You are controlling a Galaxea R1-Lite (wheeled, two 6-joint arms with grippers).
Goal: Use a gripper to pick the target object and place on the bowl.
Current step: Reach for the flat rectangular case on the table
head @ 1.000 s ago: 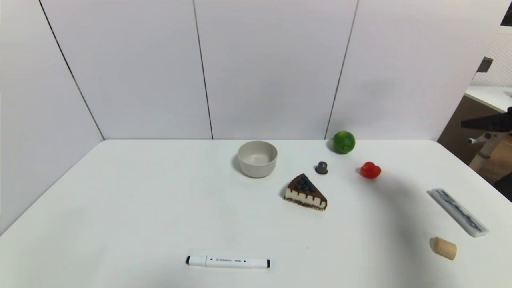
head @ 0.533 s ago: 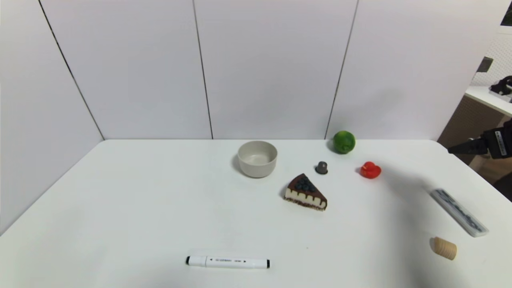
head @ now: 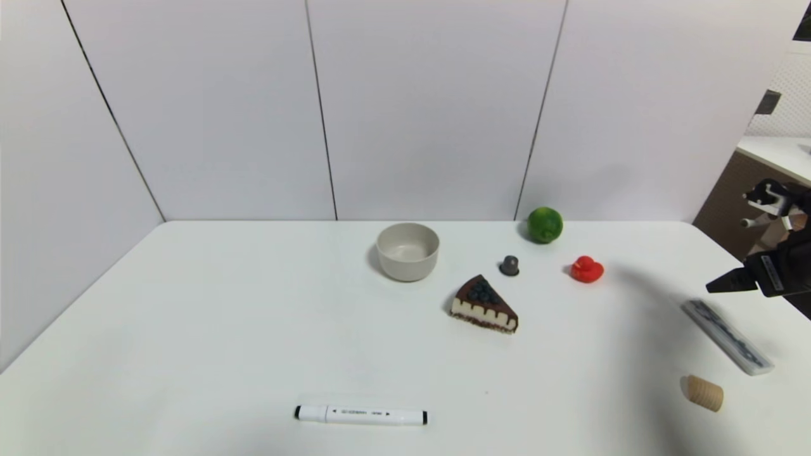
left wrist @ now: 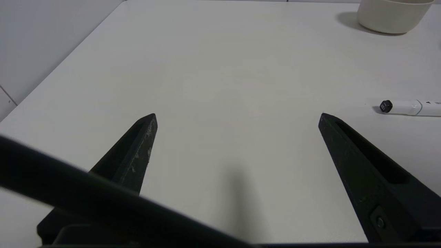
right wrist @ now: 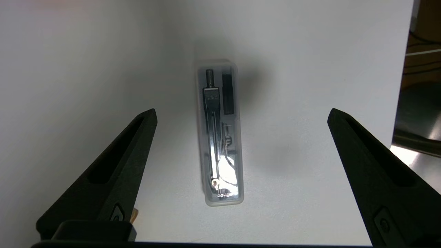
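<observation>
Nearest the robot, a white marker (head: pixel 360 415) lies flat at about 6 o'clock on the white surface (head: pixel 222 329). At about 4 o'clock sits a small wooden cork (head: pixel 704 392), and just beyond it the clear case (head: pixel 726 336) lies flat near the right edge. The right pincer (right wrist: pixel 241 115) hangs above the case, apart from it, jaws spread wide with the case lying lengthwise in the gap between them. The left pincer (left wrist: pixel 237 117) is parked low over the near left of the surface, also spread wide. Farther out stand a cake slice (head: pixel 483 305), a red duck (head: pixel 586 269), the bowl (head: pixel 407 251) at 12 o'clock, and a lime (head: pixel 545 225).
</observation>
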